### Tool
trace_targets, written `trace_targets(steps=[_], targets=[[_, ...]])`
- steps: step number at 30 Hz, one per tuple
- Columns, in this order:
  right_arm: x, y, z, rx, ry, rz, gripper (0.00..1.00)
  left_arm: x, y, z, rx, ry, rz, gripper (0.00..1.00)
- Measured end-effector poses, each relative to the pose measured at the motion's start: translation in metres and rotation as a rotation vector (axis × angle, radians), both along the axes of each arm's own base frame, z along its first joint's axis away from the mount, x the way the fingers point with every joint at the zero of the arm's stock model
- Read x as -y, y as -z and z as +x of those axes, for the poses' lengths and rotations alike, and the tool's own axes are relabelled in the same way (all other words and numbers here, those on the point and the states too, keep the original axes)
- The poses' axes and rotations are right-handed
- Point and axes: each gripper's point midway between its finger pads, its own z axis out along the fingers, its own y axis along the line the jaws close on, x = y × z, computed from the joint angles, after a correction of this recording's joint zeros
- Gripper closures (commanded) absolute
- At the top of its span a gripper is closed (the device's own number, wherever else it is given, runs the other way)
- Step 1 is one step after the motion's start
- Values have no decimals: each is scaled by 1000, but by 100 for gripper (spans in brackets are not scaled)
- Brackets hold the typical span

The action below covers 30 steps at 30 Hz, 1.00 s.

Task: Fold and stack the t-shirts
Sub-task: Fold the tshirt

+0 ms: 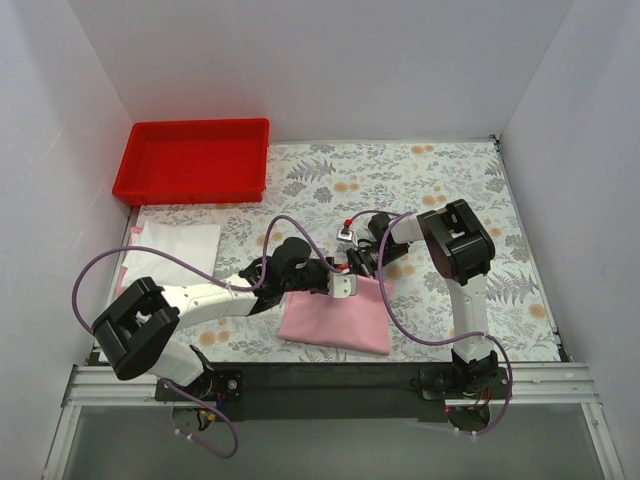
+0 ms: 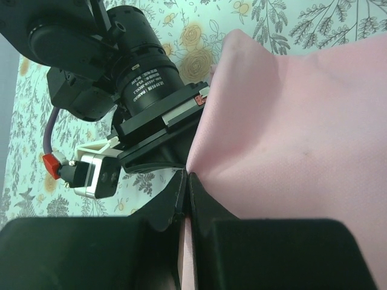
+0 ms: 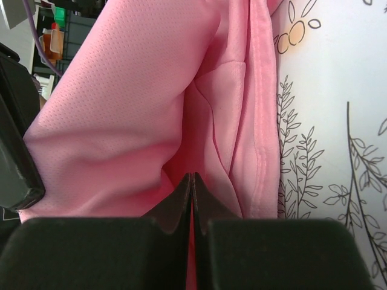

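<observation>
A light pink t-shirt [image 1: 338, 315] lies partly folded on the floral tablecloth near the front middle. My left gripper [image 1: 343, 283] is shut on the middle of its upper edge; in the left wrist view the pink t-shirt [image 2: 302, 133] runs between the closed fingertips [image 2: 186, 181]. My right gripper [image 1: 362, 262] is shut on the same shirt's upper edge; in the right wrist view the bunched pink t-shirt [image 3: 151, 109] is pinched at the gripper's tips [image 3: 191, 179]. The two grippers are close together. A white folded t-shirt [image 1: 180, 245] with pink cloth under it lies at the left.
A red plastic tray [image 1: 140, 170] stands at the back left, empty. The grey floral tablecloth [image 1: 440, 180] covers the table. White walls close in on three sides. A black rail [image 1: 330, 380] runs along the near edge.
</observation>
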Motion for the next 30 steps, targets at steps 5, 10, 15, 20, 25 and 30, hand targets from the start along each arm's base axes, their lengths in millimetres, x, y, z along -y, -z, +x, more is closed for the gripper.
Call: trace_targets(steps=[5, 10, 15, 20, 25, 30], targets=[[0, 0, 0, 1, -1, 0, 94, -5, 5, 4, 34, -22, 7, 100], [1, 0, -1, 5, -4, -3, 94, -9, 11, 8, 60, -39, 19, 100], [2, 2, 0, 23, -12, -31, 91, -14, 20, 9, 69, -51, 38, 88], [7, 9, 1, 58, -35, -129, 84, -19, 22, 1, -26, -67, 53, 66], [8, 5, 20, 148, -46, -206, 80, -21, -15, -5, -186, -93, -14, 59], [6, -8, 49, 284, -54, -255, 71, -47, -52, 1, -361, -134, -99, 52]])
